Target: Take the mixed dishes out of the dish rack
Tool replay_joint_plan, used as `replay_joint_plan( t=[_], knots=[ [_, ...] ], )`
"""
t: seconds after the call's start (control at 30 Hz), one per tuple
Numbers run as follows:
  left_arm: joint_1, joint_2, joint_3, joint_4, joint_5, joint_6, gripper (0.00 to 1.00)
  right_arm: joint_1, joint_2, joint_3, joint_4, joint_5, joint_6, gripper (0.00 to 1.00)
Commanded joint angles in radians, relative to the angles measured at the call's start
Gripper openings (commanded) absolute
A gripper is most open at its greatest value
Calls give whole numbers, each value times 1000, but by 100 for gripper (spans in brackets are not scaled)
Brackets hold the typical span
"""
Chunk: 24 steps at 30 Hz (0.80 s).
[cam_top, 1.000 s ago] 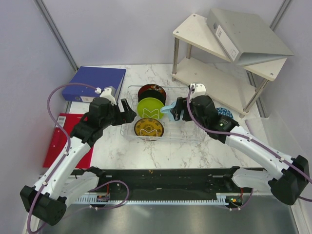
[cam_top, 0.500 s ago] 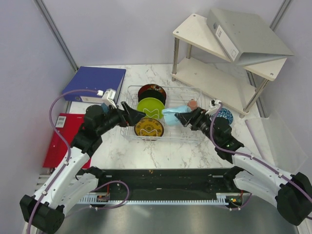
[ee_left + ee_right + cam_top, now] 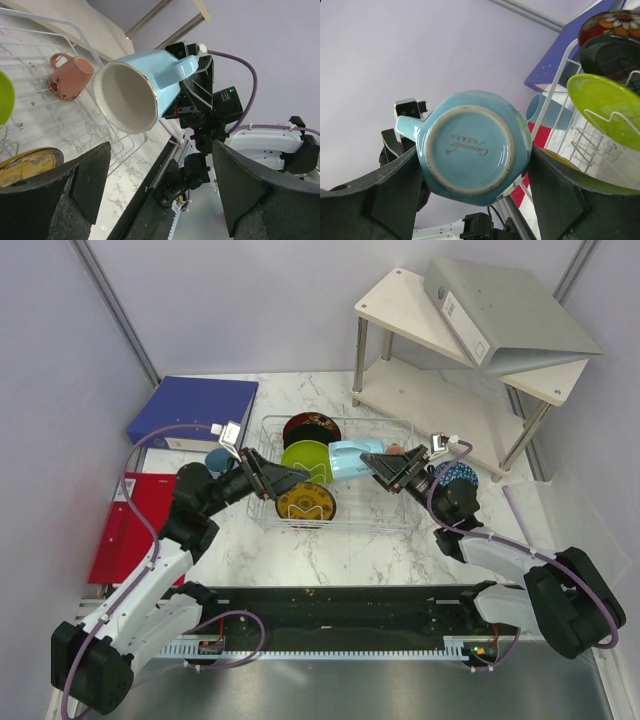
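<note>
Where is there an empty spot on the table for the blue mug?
Bare marble lies in front of the rack, before the black rail, and behind it, between binder and shelf. Left is crowded by the red folder; right by the small dish.

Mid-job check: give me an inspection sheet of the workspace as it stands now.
Surface: marbled table, dish rack at its middle.
Job's things: rack holds dark floral plate, lime green plate and yellow-brown plate on edge, plus a pink mug upside down; light-blue mug held above the rack; blue patterned dish on the table to its right.
Clutter: blue binder, red folder, second blue cup left of the rack.
Grippers: right gripper shut on the light-blue mug; left gripper open, jaws facing its mouth, not touching.
Cables: purple cable loops from each wrist; no snag seen.
Surroundings: white shelf, grey binder on top.
</note>
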Motion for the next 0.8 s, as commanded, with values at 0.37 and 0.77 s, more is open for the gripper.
replay_joint_plan(
  t=[0.37, 0.77],
  knots=[
    [-115, 133, 58, 143, -14, -8, 86, 93, 51, 141, 179, -75, 1, 0],
    [-151, 137, 71, 142, -51, 36, 52, 158, 92, 157, 156, -80, -50, 0]
  ],
)
